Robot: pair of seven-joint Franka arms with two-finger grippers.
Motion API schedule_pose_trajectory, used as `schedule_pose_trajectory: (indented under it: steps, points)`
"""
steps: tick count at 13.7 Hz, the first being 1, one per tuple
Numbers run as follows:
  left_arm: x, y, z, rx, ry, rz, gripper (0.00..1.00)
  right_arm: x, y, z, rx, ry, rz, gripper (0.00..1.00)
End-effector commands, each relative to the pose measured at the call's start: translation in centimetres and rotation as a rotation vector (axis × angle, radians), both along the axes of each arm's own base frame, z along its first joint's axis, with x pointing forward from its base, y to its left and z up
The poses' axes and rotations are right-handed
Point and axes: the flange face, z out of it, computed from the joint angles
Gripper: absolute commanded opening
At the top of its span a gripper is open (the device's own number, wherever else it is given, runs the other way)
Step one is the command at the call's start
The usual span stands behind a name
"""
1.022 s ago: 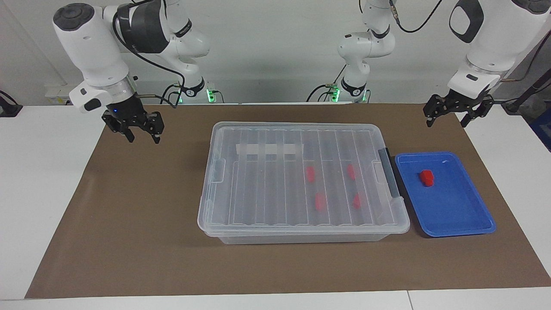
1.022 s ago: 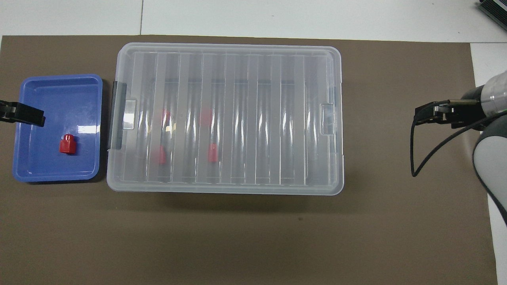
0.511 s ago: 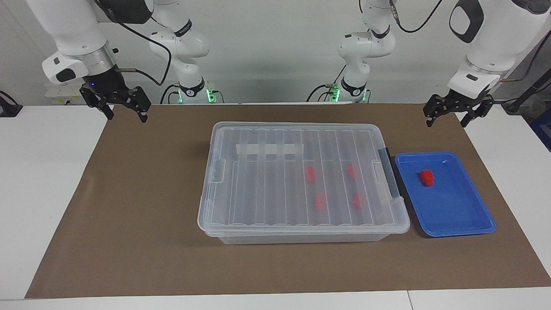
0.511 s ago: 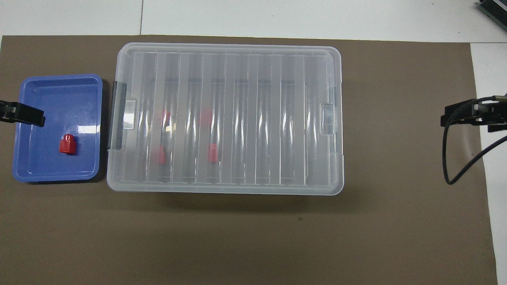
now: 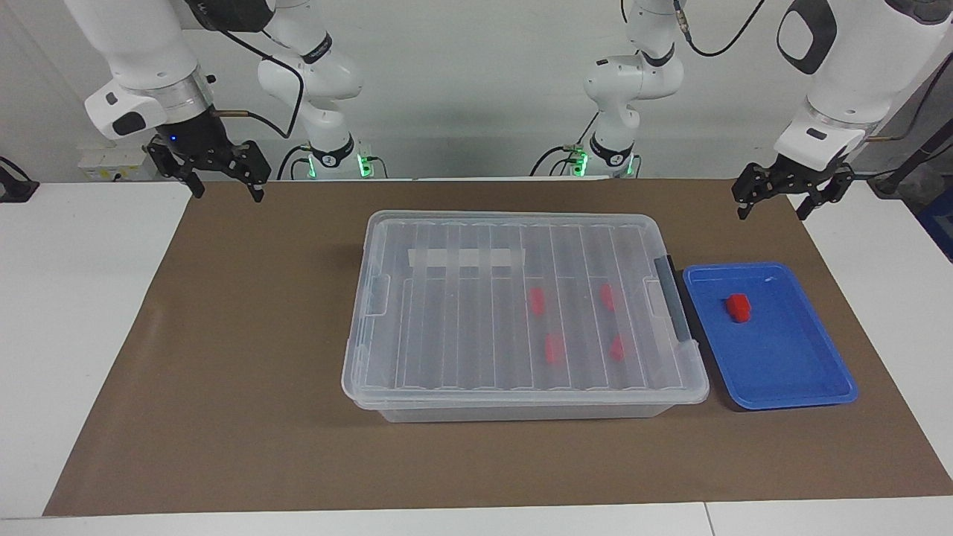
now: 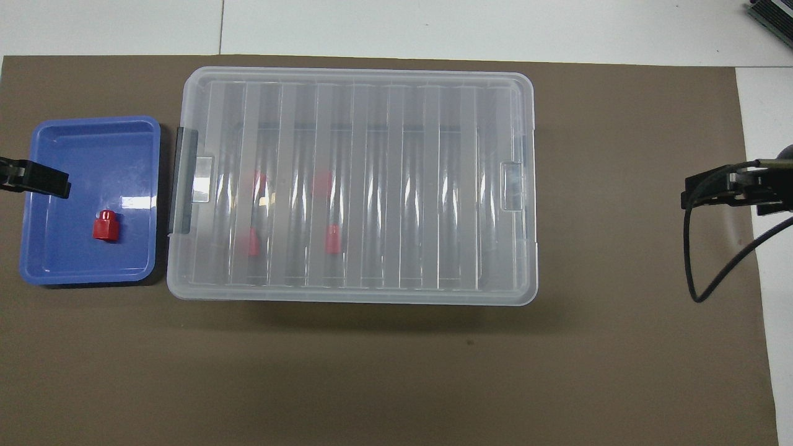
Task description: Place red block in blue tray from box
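Note:
One red block (image 5: 738, 307) lies in the blue tray (image 5: 789, 372), also seen in the overhead view as block (image 6: 105, 225) and tray (image 6: 80, 142). The box (image 5: 447, 327) stands mid-table beside the tray with its ribbed lid on; several more red blocks (image 5: 552, 348) show through the lid at the tray's end. My left gripper (image 5: 773, 211) hangs open and empty in the air over the mat's edge by the tray. My right gripper (image 5: 225, 192) hangs open and empty over the mat's corner at the right arm's end. Both grippers are well apart from the box.
A brown mat (image 5: 246, 387) covers most of the white table. The box has a black handle (image 5: 674, 301) facing the tray and a white tape strip (image 5: 467, 258) on its lid. A black cable (image 6: 700, 260) loops off the right wrist.
My right gripper has risen and pulled back from over the mat toward the right arm's end of the table. The left arm, box, tray and blocks have not moved.

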Motion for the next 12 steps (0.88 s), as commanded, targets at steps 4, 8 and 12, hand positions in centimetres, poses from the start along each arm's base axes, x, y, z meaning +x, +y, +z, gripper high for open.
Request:
schedule_pose_trajectory:
  steps: [4, 8, 12]
  points:
    - [-0.55, 0.12, 0.27, -0.011, 0.006, 0.008, 1.00, -1.17, 1.46, 0.14, -0.015, 0.003, 0.002, 1.00]
    - [-0.55, 0.12, 0.27, -0.011, 0.006, 0.008, 1.00, -1.09, 1.42, -0.01, -0.012, 0.000, -0.002, 1.00]
    - [-0.55, 0.12, 0.27, -0.011, 0.006, 0.008, 1.00, -1.09, 1.44, -0.08, -0.011, 0.000, -0.065, 1.00]
